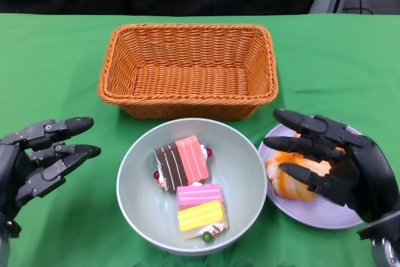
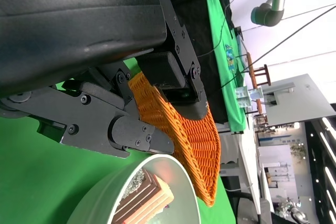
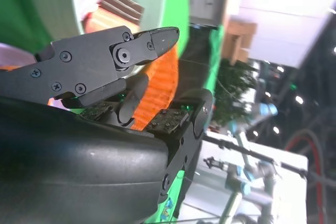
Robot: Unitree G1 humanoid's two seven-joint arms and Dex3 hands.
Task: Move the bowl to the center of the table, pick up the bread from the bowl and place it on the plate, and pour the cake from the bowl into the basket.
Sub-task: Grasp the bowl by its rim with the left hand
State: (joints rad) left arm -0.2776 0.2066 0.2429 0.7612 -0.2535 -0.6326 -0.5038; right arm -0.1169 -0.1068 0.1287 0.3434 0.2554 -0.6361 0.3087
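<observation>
My left hand (image 1: pixel 44 154): open and holding nothing, fingers spread and aimed at the bowl from just beside it, resting low over the green tablecloth (image 1: pixel 56 73).

Bowl (image 1: pixel 247 173): pale grey-green, sitting near the middle of the table in front of me, just short of the basket and touching or nearly touching the plate on its right. It looks rigid and smooth, so I judge it slippery; I would take it by the rim or cup its outer wall on my left side, and tilt slowly.

Cake slices: a brown and pink slice (image 1: pixel 182 162) and a pink and yellow slice (image 1: pixel 201 207) lie loose inside the bowl, with small round berries beside them. They look soft and light, likely to slide out together once the bowl tips.

Wicker basket (image 1: pixel 187 70): orange, nothing in it, right behind the bowl. A short tip over the near wall should do.

Bread (image 1: pixel 290 182): golden, glossy, already on the lavender plate (image 1: pixel 325 214); soft, I judge.

My right hand (image 1: pixel 337 164): open, fingers apart above the bread, gripping nothing I can see.
</observation>
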